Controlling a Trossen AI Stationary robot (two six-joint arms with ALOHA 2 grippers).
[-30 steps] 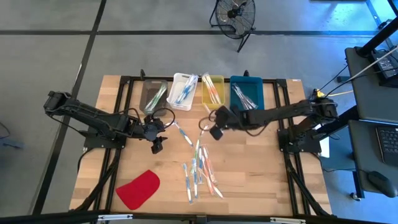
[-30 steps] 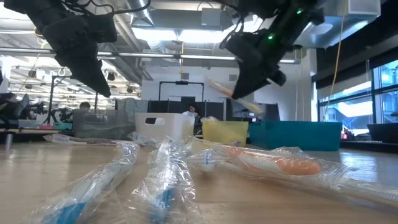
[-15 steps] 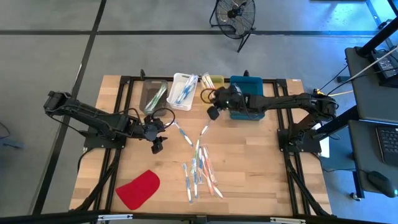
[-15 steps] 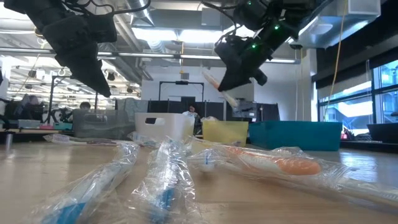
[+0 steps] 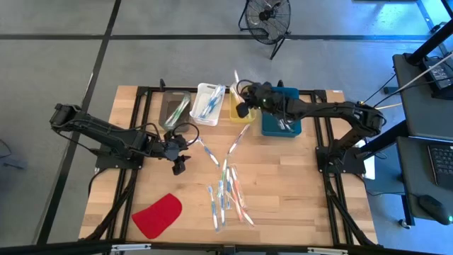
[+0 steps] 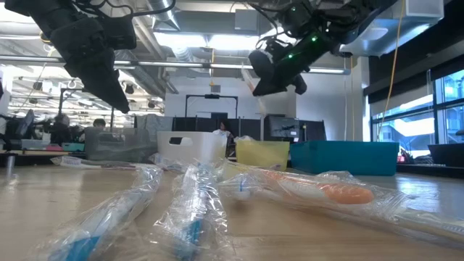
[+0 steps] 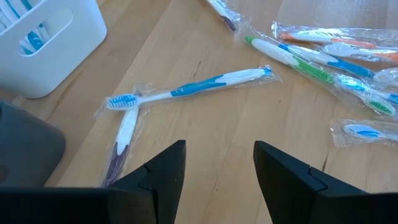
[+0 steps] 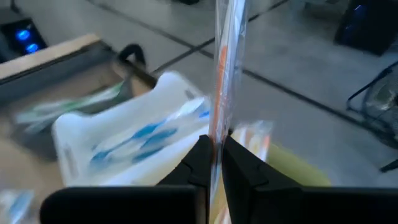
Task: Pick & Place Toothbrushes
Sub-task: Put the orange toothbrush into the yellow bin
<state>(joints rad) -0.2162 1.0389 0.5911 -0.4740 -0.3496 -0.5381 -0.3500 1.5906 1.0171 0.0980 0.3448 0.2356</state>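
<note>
Pinching a wrapped orange toothbrush [image 8: 224,68] between closed fingers, the right gripper [image 5: 241,108] hangs over the yellow bin [image 5: 242,106] at the table's far edge; the brush stands roughly upright, sticking up past the fingertips. Left of that bin sits a white bin [image 5: 207,103] with blue toothbrushes in it, then a grey bin [image 5: 174,108] with green ones; a teal bin [image 5: 282,113] sits to the right under the right arm. The left gripper [image 7: 216,163] waits with jaws apart and nothing between them, low over the wooden table [image 5: 297,191] near a blue-handled toothbrush [image 7: 193,86] that overlaps a purple one [image 7: 122,140] at its bristle end. More wrapped loose toothbrushes [image 5: 228,193] lie scattered mid-table toward the near edge. A flat red piece [image 5: 157,215] rests at the near left corner.
</note>
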